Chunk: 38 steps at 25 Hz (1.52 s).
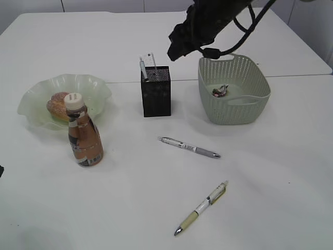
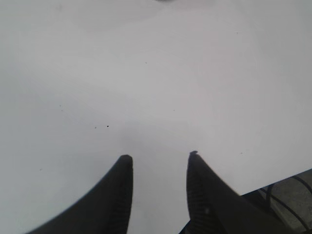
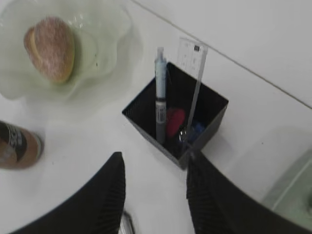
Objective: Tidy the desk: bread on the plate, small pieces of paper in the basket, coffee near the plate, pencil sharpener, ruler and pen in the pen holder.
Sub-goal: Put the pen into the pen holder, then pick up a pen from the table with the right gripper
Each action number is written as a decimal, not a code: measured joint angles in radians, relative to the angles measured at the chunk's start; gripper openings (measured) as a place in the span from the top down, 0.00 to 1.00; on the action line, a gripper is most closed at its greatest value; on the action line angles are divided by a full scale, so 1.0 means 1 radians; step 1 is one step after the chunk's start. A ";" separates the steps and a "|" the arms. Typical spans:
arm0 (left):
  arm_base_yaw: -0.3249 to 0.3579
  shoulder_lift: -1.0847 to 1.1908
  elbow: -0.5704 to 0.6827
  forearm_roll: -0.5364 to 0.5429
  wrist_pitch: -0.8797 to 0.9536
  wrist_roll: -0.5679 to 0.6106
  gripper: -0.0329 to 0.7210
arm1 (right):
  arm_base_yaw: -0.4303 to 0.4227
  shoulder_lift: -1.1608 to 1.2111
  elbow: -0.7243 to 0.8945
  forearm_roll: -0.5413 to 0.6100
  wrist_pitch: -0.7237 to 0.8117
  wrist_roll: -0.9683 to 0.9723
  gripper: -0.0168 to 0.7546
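Observation:
My right gripper (image 3: 155,158) (image 1: 176,51) hovers open and empty above the black mesh pen holder (image 3: 212,109) (image 1: 156,94). In the holder stand a pen (image 3: 160,92) and the clear ruler (image 3: 194,73). Small red and blue items lie at its bottom, too blurred to name. Two more pens, a grey one (image 1: 190,147) and a cream one (image 1: 202,207), lie on the desk (image 1: 270,172). The bread (image 1: 57,103) rests in the wavy green plate (image 1: 31,107), with the coffee (image 1: 84,139) upright just in front. Crumpled paper (image 1: 220,90) lies in the basket (image 1: 239,107). My left gripper (image 2: 160,156) is open over bare tabletop.
The desk's seam (image 1: 291,76) runs behind the basket and the holder. The basket stands close to the right of the pen holder, under the right arm's cable. A pen tip (image 3: 127,224) shows at the bottom of the right wrist view.

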 joint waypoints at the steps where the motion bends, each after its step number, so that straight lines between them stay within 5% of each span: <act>1: 0.000 0.000 0.000 0.000 -0.005 0.000 0.59 | 0.005 -0.005 0.000 -0.044 0.024 0.002 0.57; 11: 0.000 0.000 0.000 -0.005 -0.077 0.000 0.59 | 0.064 0.006 0.000 -0.217 0.210 -0.024 0.57; 21: 0.000 0.000 0.000 -0.008 -0.101 0.000 0.59 | 0.140 0.084 0.000 -0.237 0.214 -0.175 0.56; 38: 0.000 0.000 0.000 0.027 -0.111 0.000 0.59 | 0.141 0.209 0.000 -0.257 0.214 -0.181 0.56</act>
